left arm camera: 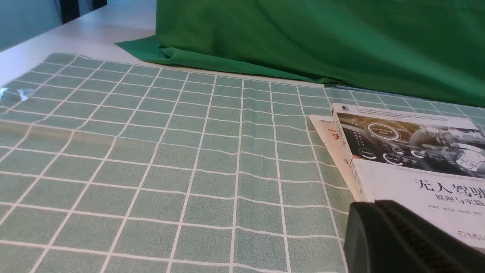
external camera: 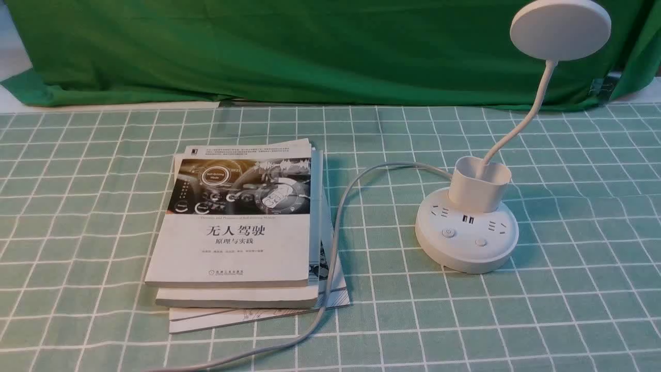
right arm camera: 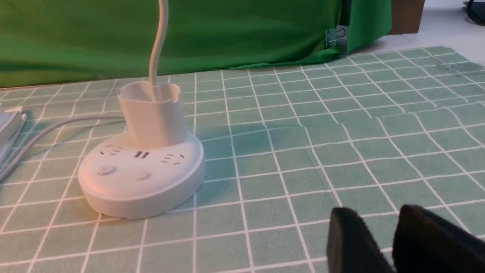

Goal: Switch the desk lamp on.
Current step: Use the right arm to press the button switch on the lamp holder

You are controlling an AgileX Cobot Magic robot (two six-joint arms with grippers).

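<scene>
The white desk lamp [external camera: 467, 243] stands on the right of the checked cloth. Its flat round head [external camera: 560, 28] sits high on a thin bent neck [external camera: 521, 119] rising out of a cup-shaped holder [external camera: 479, 186]. The round base has sockets and two buttons [external camera: 448, 233] [external camera: 481, 241]. A grey cord [external camera: 341, 222] runs from it toward the front edge. No gripper shows in the front view. In the right wrist view the lamp base [right arm camera: 140, 182] lies ahead, and my right gripper [right arm camera: 379, 216] is slightly open, empty and apart from it. My left gripper [left arm camera: 373, 204] is shut and empty beside the books.
A stack of books [external camera: 237, 222] lies left of the lamp, with the cord passing along its right side; it also shows in the left wrist view [left arm camera: 416, 159]. A green cloth backdrop [external camera: 310, 46] hangs behind the table. A metal clip [right arm camera: 337, 36] holds it at the right.
</scene>
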